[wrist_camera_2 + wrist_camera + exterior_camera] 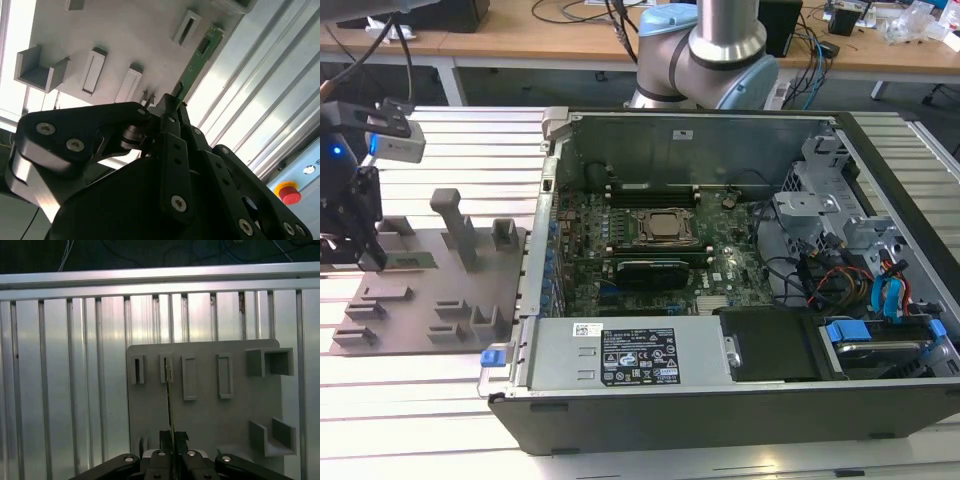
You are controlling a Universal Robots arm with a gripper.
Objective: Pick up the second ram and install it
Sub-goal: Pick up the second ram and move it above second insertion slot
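Dark-green, thin and flat, the second ram (196, 62) is held above the grey plastic holder plate (410, 325), at the exterior view's left. My black gripper (173, 436) pinches it tight near the middle so it cannot tip.

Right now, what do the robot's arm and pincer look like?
The arm is a thick silver tube with pale blue caps at its joint. The pincer is matte black, built of flat linked bars pinned with shiny silver screws, narrowing to two slim fingers. A small grey box sits by the wrist, beside a blue light.
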